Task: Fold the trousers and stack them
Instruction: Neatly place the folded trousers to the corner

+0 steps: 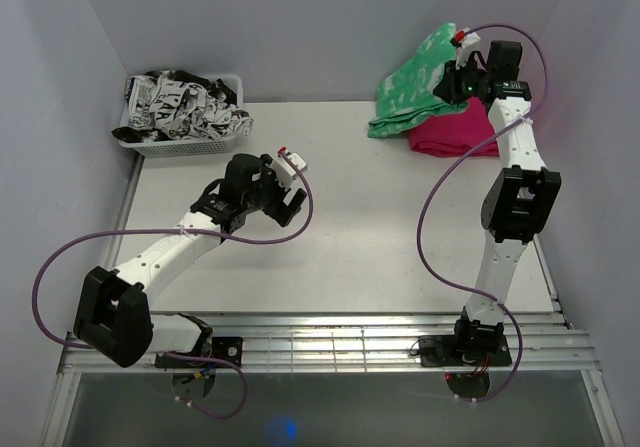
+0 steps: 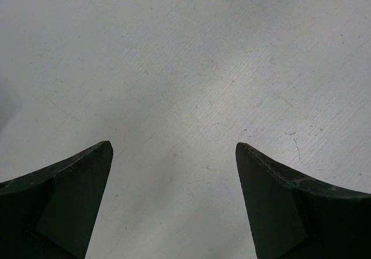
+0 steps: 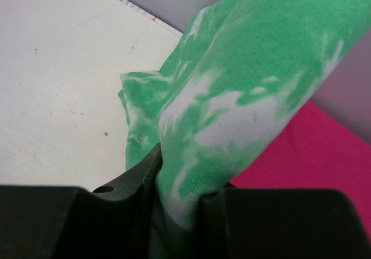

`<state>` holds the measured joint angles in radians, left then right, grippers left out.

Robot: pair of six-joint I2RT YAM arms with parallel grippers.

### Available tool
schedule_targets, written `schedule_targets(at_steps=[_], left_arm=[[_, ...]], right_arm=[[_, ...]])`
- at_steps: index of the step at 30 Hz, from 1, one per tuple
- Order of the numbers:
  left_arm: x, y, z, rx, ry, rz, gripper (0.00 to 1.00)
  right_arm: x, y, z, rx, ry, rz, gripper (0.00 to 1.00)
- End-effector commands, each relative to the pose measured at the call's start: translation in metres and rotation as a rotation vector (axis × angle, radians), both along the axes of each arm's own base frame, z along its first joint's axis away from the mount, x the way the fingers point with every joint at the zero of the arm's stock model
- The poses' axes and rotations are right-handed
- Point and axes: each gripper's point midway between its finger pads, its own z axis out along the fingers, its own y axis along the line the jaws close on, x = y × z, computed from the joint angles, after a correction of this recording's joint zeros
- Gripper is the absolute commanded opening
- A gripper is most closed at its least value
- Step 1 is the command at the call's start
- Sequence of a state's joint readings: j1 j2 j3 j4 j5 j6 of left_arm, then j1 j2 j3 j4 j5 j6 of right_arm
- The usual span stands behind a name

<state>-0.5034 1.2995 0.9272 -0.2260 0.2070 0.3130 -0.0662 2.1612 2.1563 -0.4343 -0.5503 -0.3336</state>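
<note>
White desk (image 1: 380, 227) boxed in by pale walls. Green-and-white trousers (image 1: 412, 85) are at the far right corner of the desk, partly draped over a folded pink pair (image 1: 462, 135) that lies flat by the right edge. Your right claw (image 3: 181, 189) is clamped on a bunched fold of the green pair, with the cloth pinched between its fingers (image 3: 139, 175) and held up off the pile near the back wall. The lower part of the green pair touches the desk just left of the pink pair. Your left claw (image 2: 174, 149) is spread wide with nothing in it, fingers pointing down over bare desk, left of centre. At the far left corner you've got a white basket (image 1: 140, 145) holding a heap of black-and-white patterned clothes (image 1: 185, 102), some spilling over its right rim. A purple cable (image 1: 419, 242) loops over the right side of the desk.
</note>
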Motion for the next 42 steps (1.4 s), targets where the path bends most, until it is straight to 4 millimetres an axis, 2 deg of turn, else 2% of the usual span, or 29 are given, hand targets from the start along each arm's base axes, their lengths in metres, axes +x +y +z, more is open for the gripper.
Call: schedule_targets(at_steps=[1, 3, 6, 12, 16, 20, 23, 25, 30, 32, 36, 40, 42], left_arm=[[-0.006, 0.002, 0.01, -0.025, -0.014, -0.004, 0.98], [-0.008, 0.002, 0.007, -0.022, -0.005, -0.007, 0.98], [-0.009, 0.002, 0.006, -0.025, -0.001, -0.009, 0.98], [-0.011, 0.001, 0.003, -0.025, 0.014, -0.014, 0.98], [-0.011, -0.001, 0.001, -0.028, 0.027, -0.02, 0.98], [-0.009, -0.004, 0.001, -0.035, 0.035, -0.022, 0.98], [-0.01, -0.003, -0.001, -0.028, 0.039, -0.02, 0.98], [-0.011, -0.001, -0.005, -0.016, 0.043, -0.018, 0.98], [-0.014, -0.001, -0.012, -0.011, 0.062, -0.024, 0.98], [-0.014, -0.001, -0.011, -0.015, 0.062, -0.027, 0.98], [-0.014, -0.002, -0.009, -0.015, 0.062, -0.027, 0.98], [-0.014, -0.001, -0.009, -0.009, 0.067, -0.028, 0.98], [-0.016, 0.0, -0.01, -0.006, 0.074, -0.029, 0.98]], right_arm=[[0.004, -0.007, 0.062, -0.096, -0.207, 0.041, 0.08], [-0.001, -0.012, 0.059, -0.096, -0.188, 0.06, 0.08], [-0.009, -0.02, 0.066, -0.108, -0.193, 0.083, 0.08], [-0.016, -0.051, 0.091, -0.099, -0.233, 0.051, 0.08], [-0.017, -0.067, 0.084, -0.115, -0.216, 0.027, 0.08], [-0.011, -0.091, 0.071, -0.117, -0.189, -0.03, 0.08], [-0.01, -0.101, 0.073, -0.103, -0.197, -0.041, 0.08], [-0.012, -0.101, 0.084, -0.071, -0.216, -0.027, 0.08], [-0.029, -0.076, 0.122, 0.042, -0.266, 0.051, 0.08], [-0.029, -0.076, 0.125, 0.043, -0.272, 0.042, 0.08], [-0.022, -0.088, 0.109, -0.008, -0.261, 0.016, 0.08], [-0.013, -0.101, 0.076, -0.075, -0.223, -0.005, 0.08], [-0.004, -0.114, 0.058, -0.112, -0.205, -0.038, 0.08]])
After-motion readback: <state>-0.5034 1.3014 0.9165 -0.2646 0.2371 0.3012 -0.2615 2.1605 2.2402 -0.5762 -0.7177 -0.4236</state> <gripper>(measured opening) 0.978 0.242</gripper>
